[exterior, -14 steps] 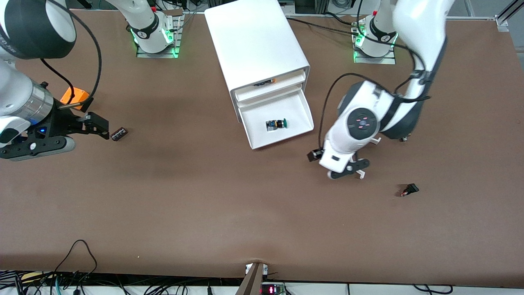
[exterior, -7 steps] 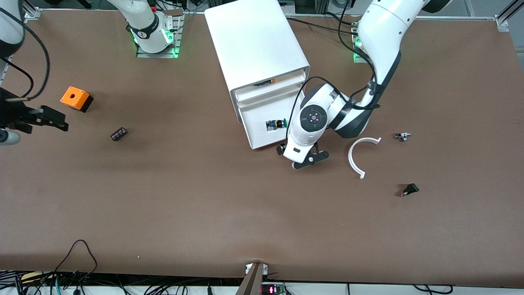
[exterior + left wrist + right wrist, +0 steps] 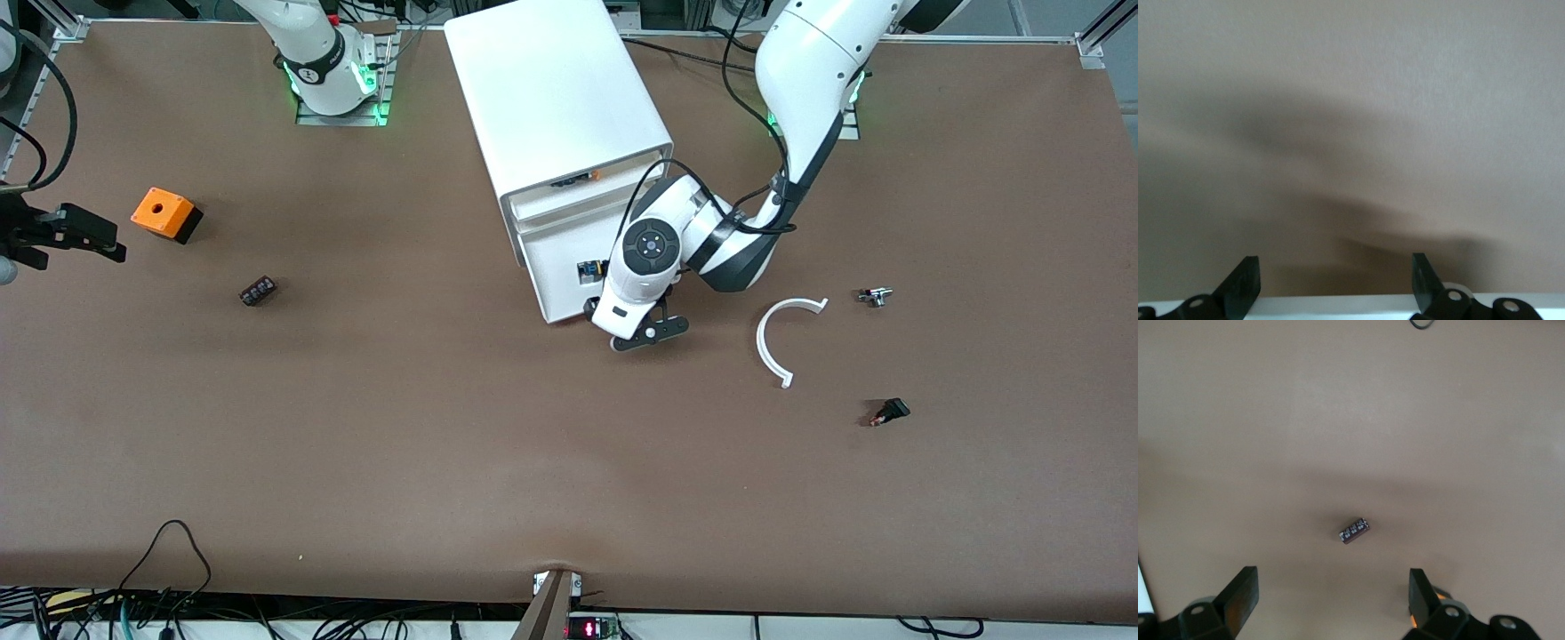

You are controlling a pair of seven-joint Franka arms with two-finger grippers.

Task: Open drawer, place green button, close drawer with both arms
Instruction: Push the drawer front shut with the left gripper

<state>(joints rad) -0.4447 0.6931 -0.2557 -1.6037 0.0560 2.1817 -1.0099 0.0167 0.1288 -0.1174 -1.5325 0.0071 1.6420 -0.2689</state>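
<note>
We see the left gripper (image 3: pixel 642 331) low at the front edge of the pulled-out drawer (image 3: pixel 556 286), its black fingers (image 3: pixel 1245 288) spread wide with nothing between them; in the left wrist view a white edge runs just under the fingertips. The right gripper (image 3: pixel 84 233) hangs over the right arm's end of the table, jaws also wide and empty, with a small dark block (image 3: pixel 1355 530) on the table beneath it.

The drawer juts out of the white cabinet (image 3: pixel 556 98) toward the front camera. The button (image 3: pixel 590 270) lies inside it on its side, its cap end hidden by the left arm's wrist. The cabinet's top slot shows a black-and-orange item (image 3: pixel 576 180).

On the brown table (image 3: pixel 444 444) rest an orange cube (image 3: pixel 163 212), a white curved strip (image 3: pixel 778 342), a small metal piece (image 3: pixel 874 295) and a black switch (image 3: pixel 890 412).
</note>
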